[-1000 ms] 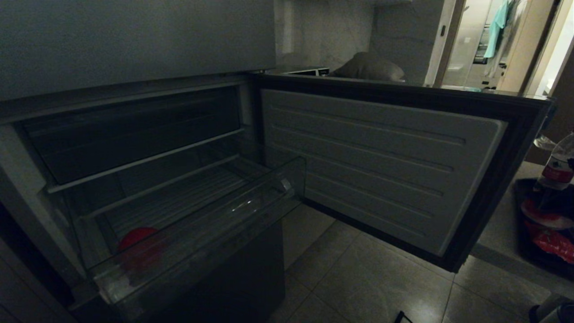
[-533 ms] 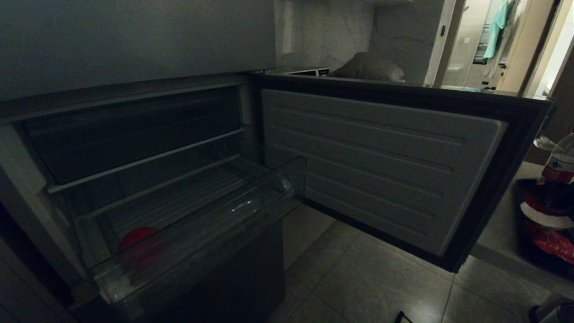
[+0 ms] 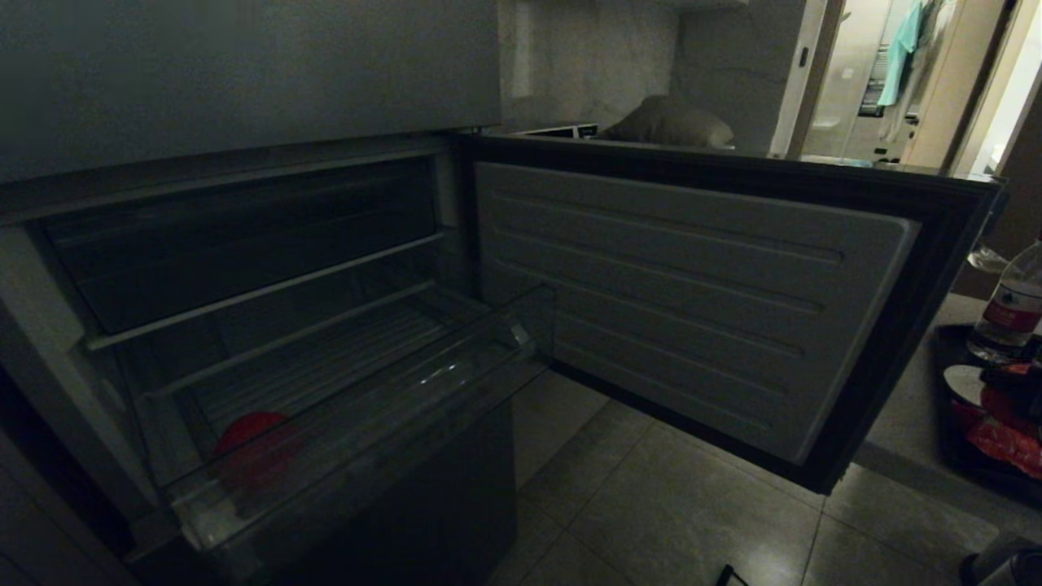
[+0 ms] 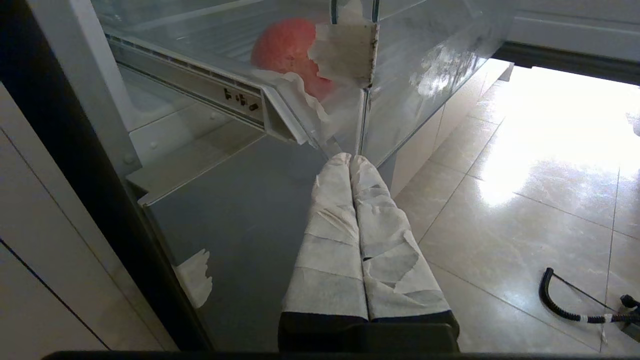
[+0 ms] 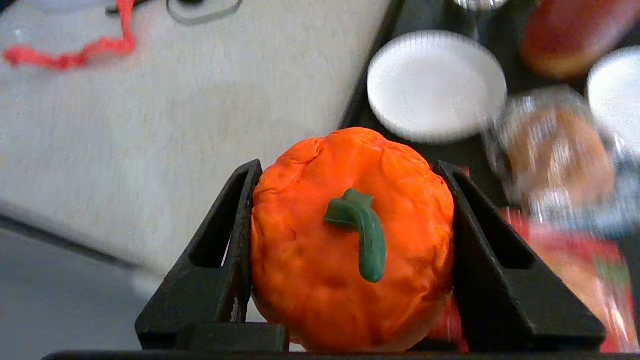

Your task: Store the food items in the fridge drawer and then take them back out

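Note:
The fridge drawer of clear plastic stands pulled out under a darker compartment. One round red food item lies at its near left end, and shows through the drawer wall in the left wrist view as the red item. My left gripper, its fingers wrapped in white tape, hangs shut and empty below the drawer's corner. A lumpy orange-red food item with a green stem sits between the black fingers of my right gripper, which is shut on it above a pale counter and a black tray.
The fridge door stands wide open to the right. Beyond it a black tray holds a clear bottle, white lids and a red packet. A black cable lies on the tiled floor.
At the head view's right edge a dark shape has come in over the red things on the tray. The fridge, the drawer and the red item in it have not moved.

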`<state>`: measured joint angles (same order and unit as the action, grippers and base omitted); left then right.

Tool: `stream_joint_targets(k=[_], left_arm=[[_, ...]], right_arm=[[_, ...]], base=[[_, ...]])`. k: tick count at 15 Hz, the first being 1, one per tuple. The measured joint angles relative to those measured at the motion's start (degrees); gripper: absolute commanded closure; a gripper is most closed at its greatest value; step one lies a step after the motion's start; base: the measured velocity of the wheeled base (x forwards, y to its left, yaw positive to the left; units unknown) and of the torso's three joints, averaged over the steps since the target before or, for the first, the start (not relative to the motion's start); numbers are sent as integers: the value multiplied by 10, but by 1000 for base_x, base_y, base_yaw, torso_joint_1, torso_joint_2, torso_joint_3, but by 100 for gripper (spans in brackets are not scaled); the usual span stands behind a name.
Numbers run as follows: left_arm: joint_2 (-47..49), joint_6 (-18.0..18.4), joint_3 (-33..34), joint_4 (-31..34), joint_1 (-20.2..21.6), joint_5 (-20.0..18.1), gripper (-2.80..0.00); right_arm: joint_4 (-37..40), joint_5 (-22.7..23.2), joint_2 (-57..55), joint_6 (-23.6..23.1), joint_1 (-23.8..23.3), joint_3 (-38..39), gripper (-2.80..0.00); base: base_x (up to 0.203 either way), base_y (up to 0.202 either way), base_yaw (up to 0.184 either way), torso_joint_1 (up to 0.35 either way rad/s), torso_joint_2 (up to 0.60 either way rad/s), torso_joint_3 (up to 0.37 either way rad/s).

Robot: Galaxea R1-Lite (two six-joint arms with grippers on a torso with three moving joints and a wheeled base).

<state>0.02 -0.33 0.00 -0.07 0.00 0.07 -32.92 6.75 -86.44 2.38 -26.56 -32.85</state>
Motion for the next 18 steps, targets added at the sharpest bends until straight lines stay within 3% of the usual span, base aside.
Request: stream_joint_targets(k=[7, 18], left_arm=[[0, 0, 0, 0, 0, 0, 0], [0, 0, 0, 0, 0, 0, 0]], right_arm=[[-3, 0, 119, -2, 8, 108, 0], [2, -2, 233, -3, 112, 179, 0]], base=[[0, 0, 0, 0, 0, 0], [0, 0, 0, 0, 0, 0]])
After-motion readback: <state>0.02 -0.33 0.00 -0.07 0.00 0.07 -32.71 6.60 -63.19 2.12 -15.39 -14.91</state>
